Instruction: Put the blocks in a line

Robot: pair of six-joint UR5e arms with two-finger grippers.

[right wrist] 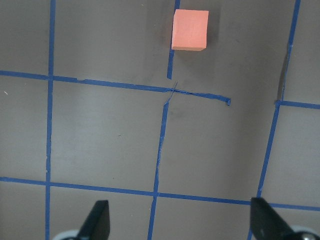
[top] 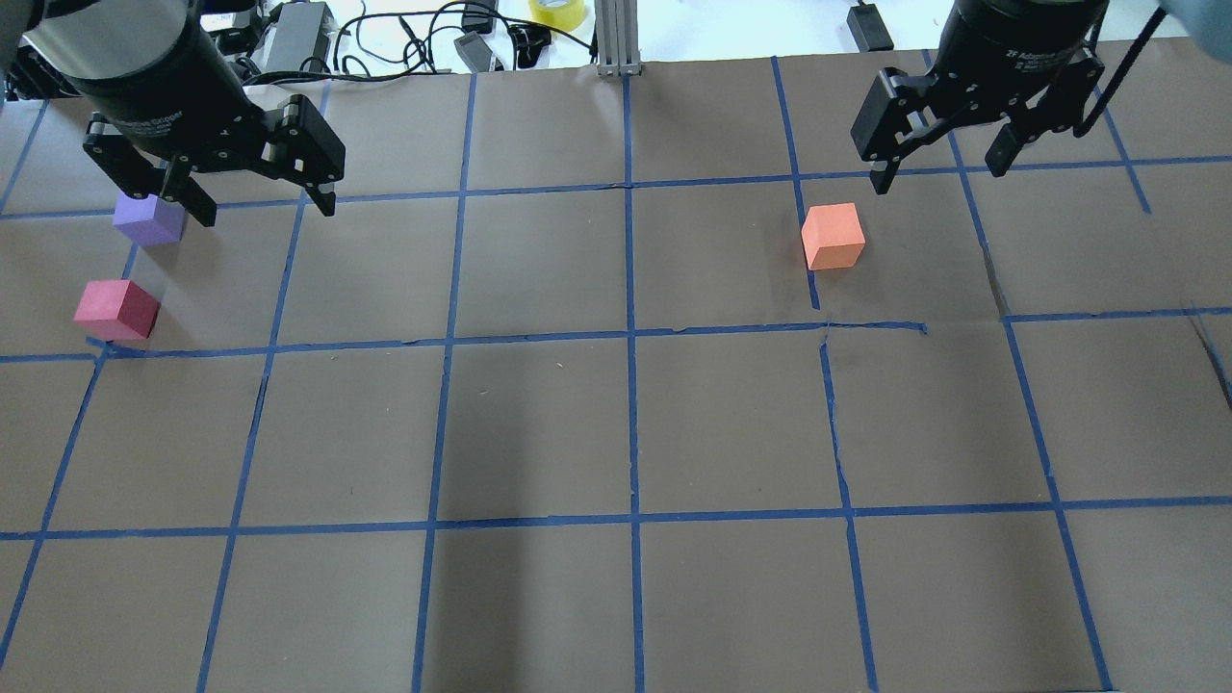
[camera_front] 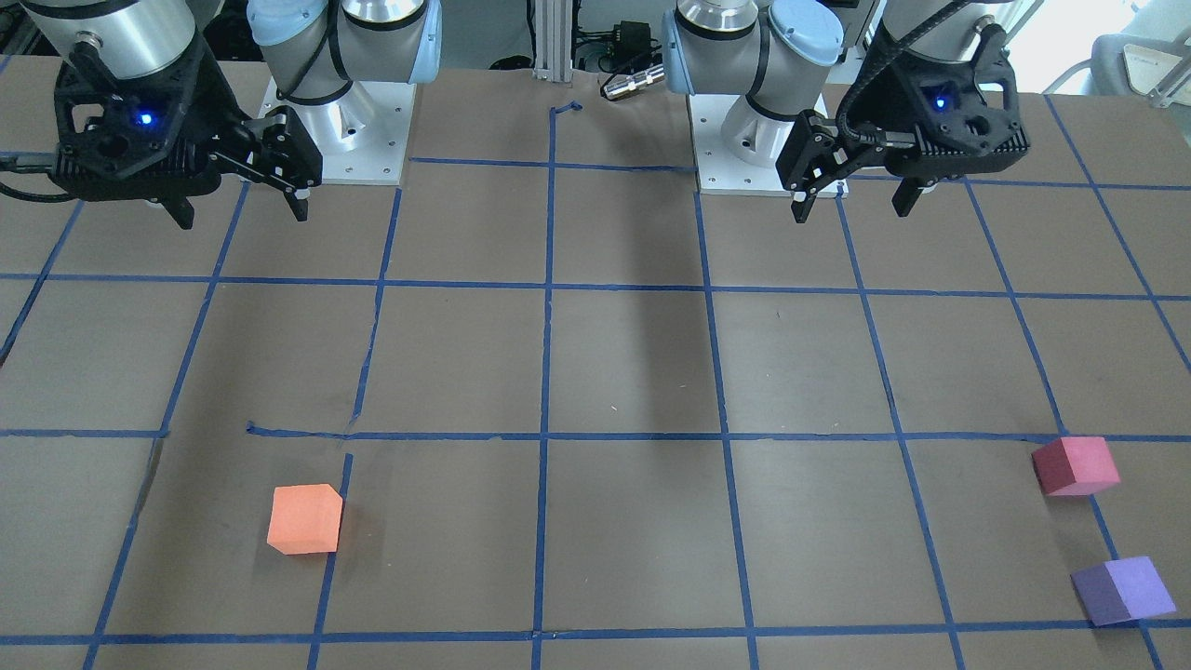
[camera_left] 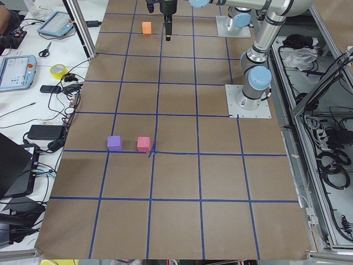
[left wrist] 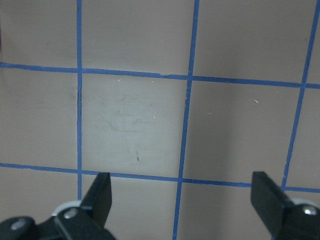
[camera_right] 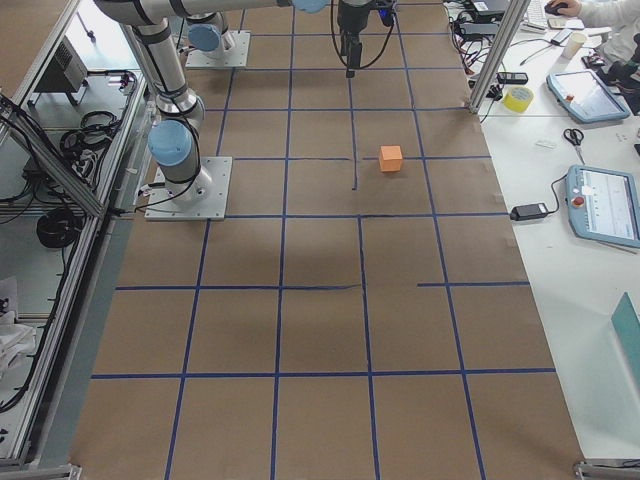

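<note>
With the left gripper [top: 268, 207] and right gripper [top: 938, 175] both spread wide and empty, and with red [top: 117, 310] and purple [top: 149, 219] near each other at the left and orange [top: 833, 236] well apart at the right, the right gripper had best square up to orange's flat faces before closing.

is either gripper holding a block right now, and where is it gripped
Nothing is held. The left gripper and right gripper are both open and empty; the orange block, pinkish red block and purple block all lie on the table.
</note>
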